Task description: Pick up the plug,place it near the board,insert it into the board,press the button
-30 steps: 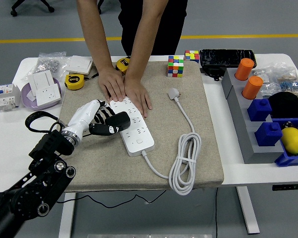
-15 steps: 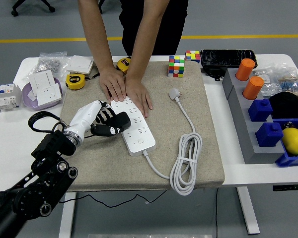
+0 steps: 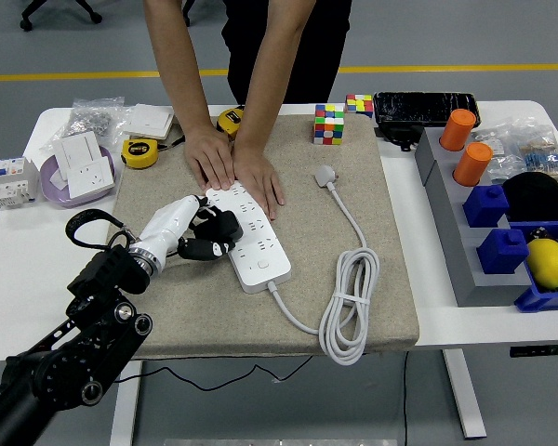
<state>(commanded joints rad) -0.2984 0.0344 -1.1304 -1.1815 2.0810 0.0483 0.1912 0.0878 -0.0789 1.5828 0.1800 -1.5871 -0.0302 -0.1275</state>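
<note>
Now left hand (image 3: 188, 226) grips blocky black plug (image 3: 216, 232).

Left hand (image 3: 197, 234) reaches in from lower left, fingers curled.

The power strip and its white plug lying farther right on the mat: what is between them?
In the head view, the person's hand and bare beige mat separate the power strip from the white plug.
</note>
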